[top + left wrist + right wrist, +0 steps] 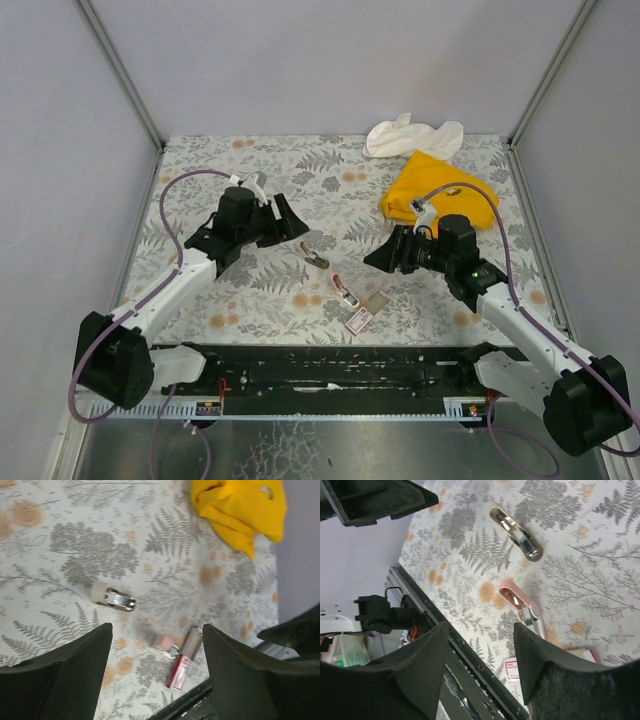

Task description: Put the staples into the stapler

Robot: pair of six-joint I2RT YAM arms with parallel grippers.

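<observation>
Two small staplers lie on the floral table. A beige and metal one (317,256) (114,596) (515,532) lies mid-table. A pink one (343,289) (165,642) (520,602) lies nearer the front. The staples box (358,320) (179,671) (511,670), pink with a white label, lies flat near the front edge, its tan inner piece (377,302) (191,641) beside it. My left gripper (280,222) (156,630) is open and empty, left of the beige stapler. My right gripper (385,258) (481,630) is open and empty, right of the pink stapler.
A yellow cloth (430,190) (240,510) lies at the back right, with a white cloth (410,135) behind it. A black rail (330,365) (445,645) runs along the table's near edge. Grey walls enclose the sides and back.
</observation>
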